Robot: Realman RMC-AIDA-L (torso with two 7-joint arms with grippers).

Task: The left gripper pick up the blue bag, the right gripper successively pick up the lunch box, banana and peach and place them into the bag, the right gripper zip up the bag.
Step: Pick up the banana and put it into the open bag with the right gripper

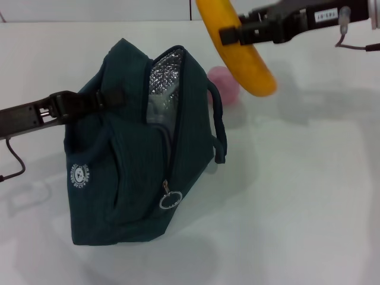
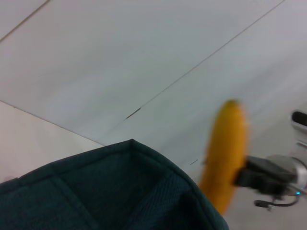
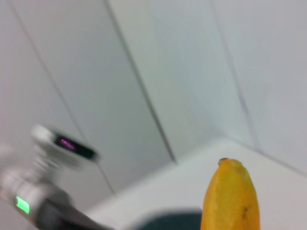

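The blue bag [image 1: 136,160] is a dark teal fabric bag with a silver lining, standing on the white table with its zipper open at the top. My left gripper [image 1: 98,100] is shut on the bag's upper left side and holds it up. A yellow banana [image 1: 237,47] hangs in the air to the upper right of the bag's opening, with my right gripper [image 1: 237,32] shut on it. The banana [image 2: 224,153] also shows beyond the bag's edge [image 2: 129,187] in the left wrist view, and its tip [image 3: 232,196] in the right wrist view. The pink peach [image 1: 225,83] lies on the table behind the bag. The lunch box is hidden.
The zipper pull with a metal ring [image 1: 169,200] hangs at the bag's front. A carry strap [image 1: 218,127] loops down the bag's right side. White table [image 1: 297,196] stretches to the right and front of the bag.
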